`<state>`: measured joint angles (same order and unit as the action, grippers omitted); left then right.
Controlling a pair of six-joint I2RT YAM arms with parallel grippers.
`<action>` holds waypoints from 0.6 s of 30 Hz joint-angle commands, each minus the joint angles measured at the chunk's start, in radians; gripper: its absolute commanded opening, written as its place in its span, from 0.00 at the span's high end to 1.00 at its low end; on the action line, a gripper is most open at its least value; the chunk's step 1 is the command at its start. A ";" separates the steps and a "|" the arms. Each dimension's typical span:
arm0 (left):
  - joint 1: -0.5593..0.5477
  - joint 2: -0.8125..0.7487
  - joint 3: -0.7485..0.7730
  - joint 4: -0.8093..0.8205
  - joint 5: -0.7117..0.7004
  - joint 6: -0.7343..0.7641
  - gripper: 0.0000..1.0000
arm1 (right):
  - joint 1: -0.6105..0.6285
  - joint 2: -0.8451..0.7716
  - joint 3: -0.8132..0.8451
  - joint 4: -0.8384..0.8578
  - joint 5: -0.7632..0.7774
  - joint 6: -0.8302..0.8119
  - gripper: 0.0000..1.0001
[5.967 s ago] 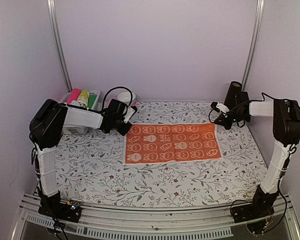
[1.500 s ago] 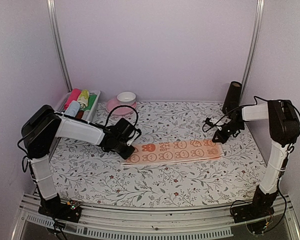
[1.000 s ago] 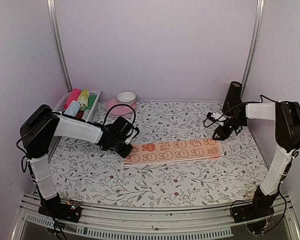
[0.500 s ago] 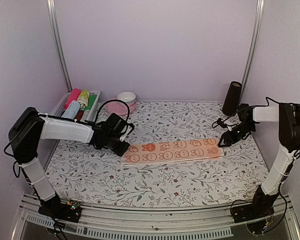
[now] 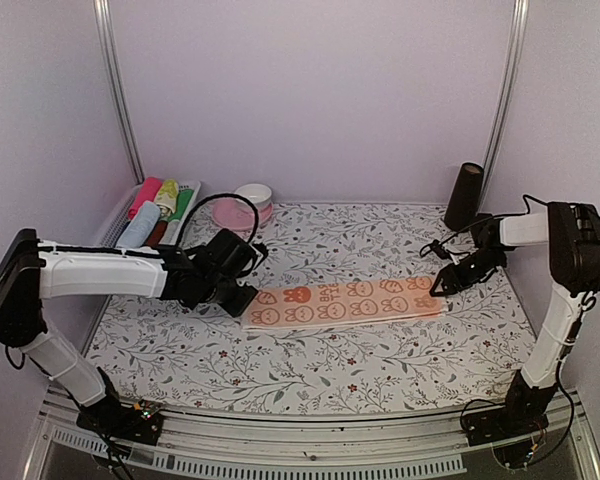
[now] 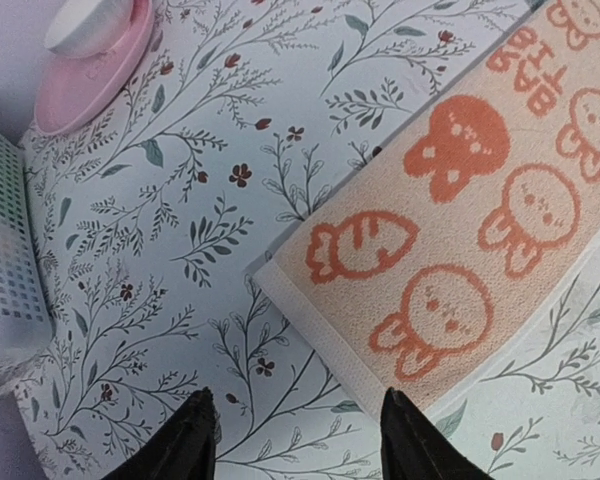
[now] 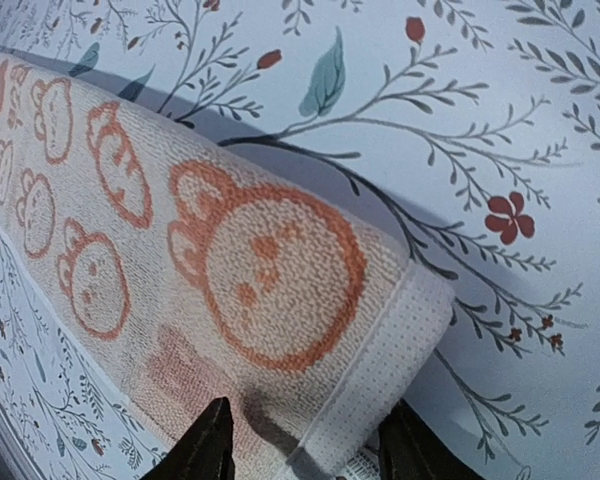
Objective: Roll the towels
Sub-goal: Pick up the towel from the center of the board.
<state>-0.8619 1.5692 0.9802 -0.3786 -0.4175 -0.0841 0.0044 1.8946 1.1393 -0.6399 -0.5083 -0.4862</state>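
The peach-orange towel (image 5: 350, 300) with bunny prints lies folded into a long flat strip across the middle of the floral sheet. My left gripper (image 5: 245, 297) hovers above its left end. In the left wrist view the gripper (image 6: 300, 440) is open and holds nothing, with the towel's (image 6: 460, 220) white-hemmed corner just ahead. My right gripper (image 5: 437, 287) is at the strip's right end. There the gripper (image 7: 310, 445) is open, its jaws either side of the towel's (image 7: 210, 260) hemmed end. A pale blue rolled cloth (image 5: 143, 222) lies in the basket at the left.
A white basket (image 5: 118, 212) at the back left also holds pink, yellow and green items. A pink dish (image 5: 235, 210) with a white cup stands behind the left gripper and shows again in the left wrist view (image 6: 90, 70). A black cylinder (image 5: 466, 196) stands at the back right.
The towel went from spread flat to a folded strip. In the last second my left gripper opened and rose. My right gripper came down to the towel's right end.
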 commanded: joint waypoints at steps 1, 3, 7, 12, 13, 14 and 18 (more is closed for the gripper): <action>-0.014 -0.054 -0.023 -0.046 -0.065 -0.029 0.44 | 0.009 0.062 -0.012 -0.017 -0.007 0.020 0.54; -0.015 -0.067 -0.025 -0.053 -0.075 -0.031 0.44 | 0.012 0.072 -0.015 -0.016 -0.005 0.023 0.59; -0.018 -0.080 -0.024 -0.061 -0.090 -0.031 0.43 | 0.013 0.103 -0.019 -0.013 -0.010 0.029 0.68; -0.027 -0.083 -0.027 -0.068 -0.103 -0.039 0.43 | 0.013 0.124 -0.015 -0.018 -0.024 0.033 0.96; -0.027 -0.083 -0.027 -0.068 -0.104 -0.041 0.43 | 0.012 0.123 -0.013 -0.019 -0.025 0.034 0.97; -0.029 -0.082 -0.028 -0.069 -0.105 -0.042 0.43 | 0.010 0.121 -0.012 -0.021 -0.025 0.035 0.97; -0.037 -0.081 -0.027 -0.071 -0.113 -0.047 0.43 | -0.030 0.081 0.000 -0.031 -0.022 0.024 0.98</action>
<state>-0.8787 1.5021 0.9657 -0.4355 -0.5098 -0.1127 0.0036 1.9556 1.1511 -0.6102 -0.5972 -0.4568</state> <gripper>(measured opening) 0.569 0.034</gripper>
